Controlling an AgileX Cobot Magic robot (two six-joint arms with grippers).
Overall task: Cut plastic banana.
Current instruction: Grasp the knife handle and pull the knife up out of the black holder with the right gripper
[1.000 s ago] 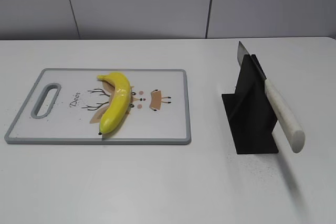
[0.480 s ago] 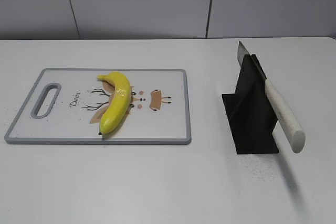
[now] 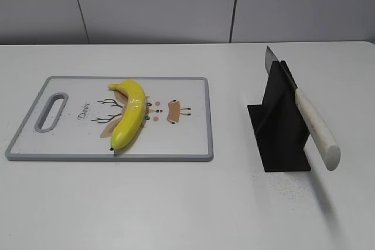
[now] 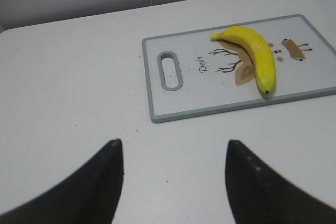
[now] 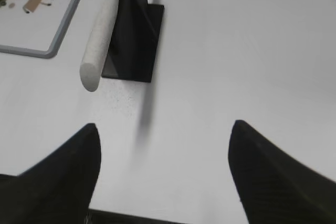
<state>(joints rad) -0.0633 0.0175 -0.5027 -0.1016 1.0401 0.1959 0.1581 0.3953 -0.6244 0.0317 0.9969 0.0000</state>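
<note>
Nothing is cut yet: the banana (image 3: 129,114) lies whole on the board (image 3: 193,144) toward the surface's left edge. Both my end effectors, left (image 4: 173,182) and right (image 5: 163,177), gape wide and empty. Next I judge my right must take the knife (image 3: 316,127) from its stand (image 3: 281,139).

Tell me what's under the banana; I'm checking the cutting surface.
The plastic banana lies on the cutting board, over its printed deer drawing. Antlers and face dots show beside it; the middle of the drawing is covered.

Bright, even, diffuse overhead light; all views sharp.
Soft shadows trail from the knife (image 3: 304,106) toward the camera (faint glare on the banana (image 3: 130,113)); near fingertips (image 4: 100,182) are slightly blurred.
</note>
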